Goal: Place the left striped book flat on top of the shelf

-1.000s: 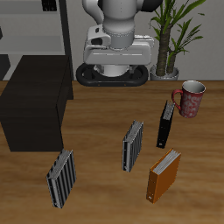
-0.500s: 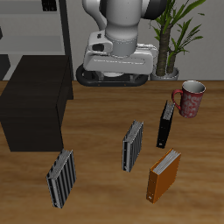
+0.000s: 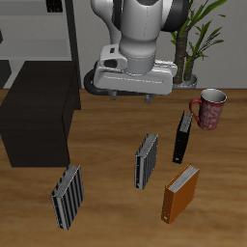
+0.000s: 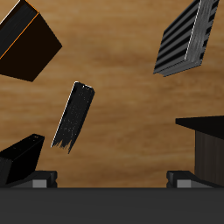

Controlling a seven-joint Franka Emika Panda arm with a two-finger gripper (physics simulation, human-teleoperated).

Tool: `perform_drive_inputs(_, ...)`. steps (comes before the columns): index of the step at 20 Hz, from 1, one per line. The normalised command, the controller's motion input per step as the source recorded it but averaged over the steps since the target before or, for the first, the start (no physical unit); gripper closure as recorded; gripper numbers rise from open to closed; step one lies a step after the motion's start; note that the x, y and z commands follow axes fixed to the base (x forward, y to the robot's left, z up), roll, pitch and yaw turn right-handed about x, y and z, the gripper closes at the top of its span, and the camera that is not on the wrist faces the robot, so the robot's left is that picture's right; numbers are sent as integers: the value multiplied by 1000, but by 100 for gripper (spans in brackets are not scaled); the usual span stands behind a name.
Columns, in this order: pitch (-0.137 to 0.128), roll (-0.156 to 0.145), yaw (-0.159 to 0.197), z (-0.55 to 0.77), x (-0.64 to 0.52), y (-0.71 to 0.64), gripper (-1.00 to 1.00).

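Two striped books stand upright on the wooden table. The left striped book is the one near the table's middle; in the wrist view it shows edge-on from above. The shelf is a low black cabinet with a bare flat top, and its corner appears in the wrist view. My gripper hangs high above the table, farther back than the left striped book and well clear of it. It is open, with the fingertips wide apart and nothing between them.
The other striped book stands near the front edge. An orange book and a black book stand beside the left striped book. A red mug, a potted plant and a grey rack stand farther back.
My hand has come lower and a little toward the table's front over the last second. The books and the shelf have not moved.
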Motion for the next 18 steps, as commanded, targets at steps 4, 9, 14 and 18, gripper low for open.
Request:
perform_drive_inputs(4, -28, 16, -16, -166, 265, 157, -100)
perform_drive_inputs(9, -17, 3, -28, -188, 194, 128, -100)
perform_drive_inputs(14, -26, 32, -32, -205, 120, 188, -100)
perform_drive_inputs(18, -25, 18, -33, -318, 69, 177, -100)
